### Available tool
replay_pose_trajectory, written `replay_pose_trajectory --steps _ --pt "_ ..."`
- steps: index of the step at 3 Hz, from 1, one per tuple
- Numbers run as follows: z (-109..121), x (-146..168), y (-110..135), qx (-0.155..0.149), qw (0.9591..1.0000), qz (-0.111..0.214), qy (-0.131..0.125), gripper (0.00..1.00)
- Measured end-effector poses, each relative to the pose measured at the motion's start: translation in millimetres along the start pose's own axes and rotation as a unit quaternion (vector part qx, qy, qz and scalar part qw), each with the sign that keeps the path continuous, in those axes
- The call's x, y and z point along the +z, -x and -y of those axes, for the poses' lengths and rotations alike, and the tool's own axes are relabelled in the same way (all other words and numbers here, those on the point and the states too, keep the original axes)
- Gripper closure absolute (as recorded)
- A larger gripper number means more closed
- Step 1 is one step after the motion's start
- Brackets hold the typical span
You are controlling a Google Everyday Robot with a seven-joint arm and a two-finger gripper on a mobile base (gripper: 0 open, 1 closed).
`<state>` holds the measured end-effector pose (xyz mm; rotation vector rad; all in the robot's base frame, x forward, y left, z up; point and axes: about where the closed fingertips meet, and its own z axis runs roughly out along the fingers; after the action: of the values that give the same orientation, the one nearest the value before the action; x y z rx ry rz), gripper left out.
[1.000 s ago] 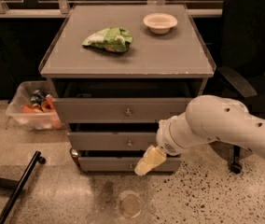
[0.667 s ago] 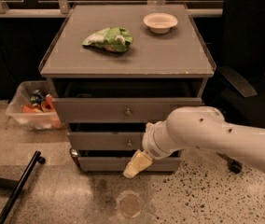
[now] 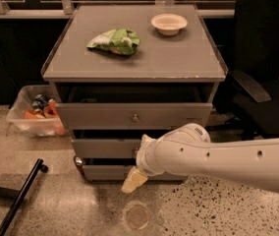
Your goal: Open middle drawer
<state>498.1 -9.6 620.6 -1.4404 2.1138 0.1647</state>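
A clear bin (image 3: 31, 118) sits on the floor at mid left. A green bag (image 3: 115, 40) lies on the cabinet top. The middle drawer (image 3: 102, 148) is at centre frame, under the wider top drawer (image 3: 105, 116). The gripper (image 3: 134, 180) hangs at lower centre, before the bottom drawer; it is open. A bowl (image 3: 169, 23) stands at the upper right.

Cabinet (image 3: 179, 58) top: bag (image 3: 114, 41) at left, bowl (image 3: 169, 23) far right. Middle drawer (image 3: 102, 148) lies between upper drawer (image 3: 100, 116) and lower drawer (image 3: 100, 172). The gripper (image 3: 134, 180) is in front of the lower drawer. Bin (image 3: 34, 114) left of cabinet, chair (image 3: 262, 82) right.
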Motion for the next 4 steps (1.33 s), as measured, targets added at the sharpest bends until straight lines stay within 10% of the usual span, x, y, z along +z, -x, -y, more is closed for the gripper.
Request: replay_pose_trajectory --steps 4 --pt "13 84 -34 0.007 0.9995 0.02 0.024 0.0"
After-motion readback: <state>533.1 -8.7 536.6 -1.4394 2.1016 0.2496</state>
